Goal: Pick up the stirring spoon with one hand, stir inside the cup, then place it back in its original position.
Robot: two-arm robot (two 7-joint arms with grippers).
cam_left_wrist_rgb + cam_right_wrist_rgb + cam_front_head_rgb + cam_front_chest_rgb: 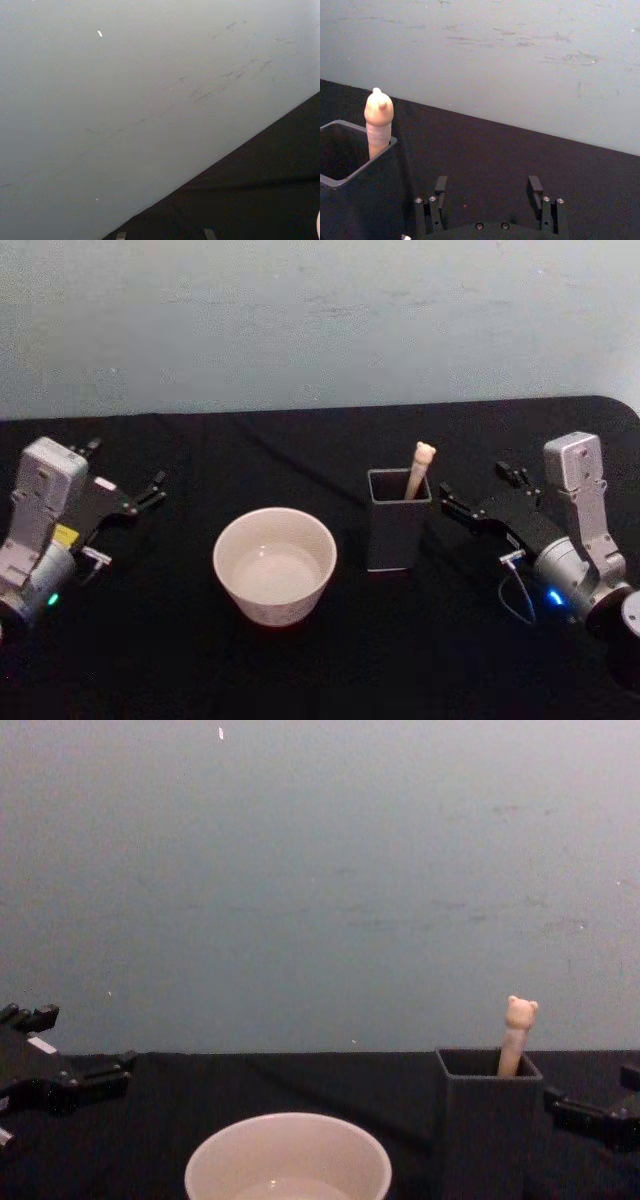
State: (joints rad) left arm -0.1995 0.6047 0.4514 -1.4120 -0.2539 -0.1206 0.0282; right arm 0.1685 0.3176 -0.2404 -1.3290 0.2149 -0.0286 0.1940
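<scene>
A: What is seen first?

B: A black table (300, 670) is seen, with a pale wall (320, 320) behind it. Both arms are cut off at the picture sides.

A: And the cup?

B: The cup (275, 565) is set on the table near the middle. It is wide, round and cream-white. In the chest view its lower part is cut off.

A: What is beside it?

B: The holder (397, 520) is placed just to the right of the cup, and the two are apart. It is tall, dark grey and square. Its inside is too dark to be made out.

A: Where is the spoon?

B: The spoon (516, 1035) is stood in the holder, leaning at the back right corner. Only the cream handle and the tiny bear head can be seen. The metal neck and bowl are hidden inside.

A: And the grippers?

B: The right gripper (488, 189) is held just right of the holder, its jaws spread apart with nothing between them. The left gripper (150, 490) is kept far to the left, well apart from the cup, fingers parted and empty.
</scene>
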